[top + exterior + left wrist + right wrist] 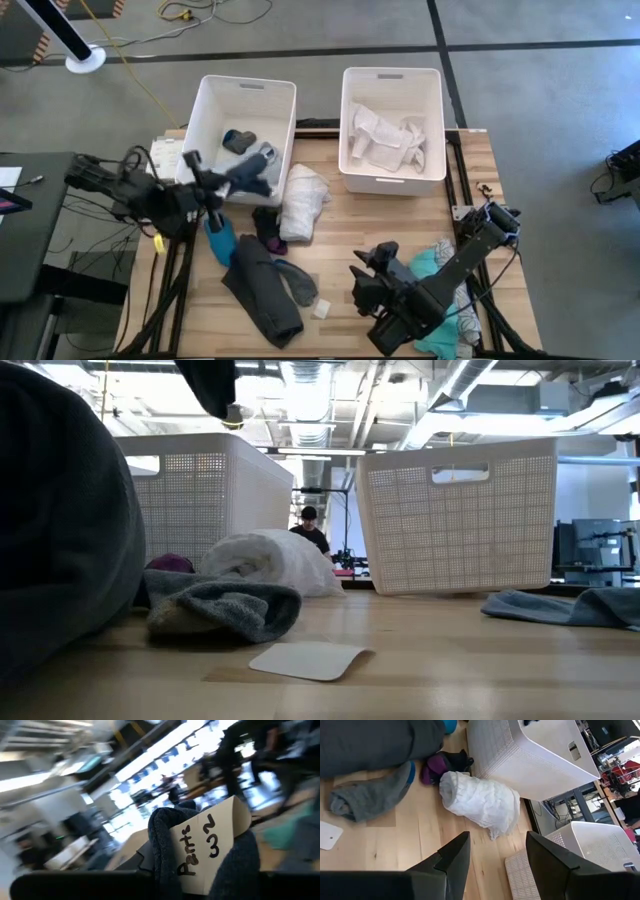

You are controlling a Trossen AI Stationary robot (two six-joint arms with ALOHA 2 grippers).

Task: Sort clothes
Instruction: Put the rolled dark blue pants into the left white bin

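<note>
My left gripper (207, 186) is shut on a navy garment (250, 178) with a paper tag (207, 845), held over the near wall of the left white bin (212, 95). The garment also shows dark at the top of the low view (210, 385). My right gripper (495, 865) is open and empty above the table's near right part (362, 280). On the table lie a white garment (302, 200), a black and purple one (268, 228), a teal one (220, 242), a large dark grey one (262, 290) and a grey one (298, 283). My left gripper holds the navy garment (165, 835) bunched at the fingers, which the cloth hides in the wrist view. The fingers come about level from the table's left side. The garment is lifted clear of the table and hangs by the left bin's near wall.
The left bin holds grey garments (240, 140). The right white bin (435, 120) holds white garments (385, 135). Teal and light clothes (440, 265) lie under my right arm. A white card (320, 308) lies near the front. A person (310, 530) stands far behind the table.
</note>
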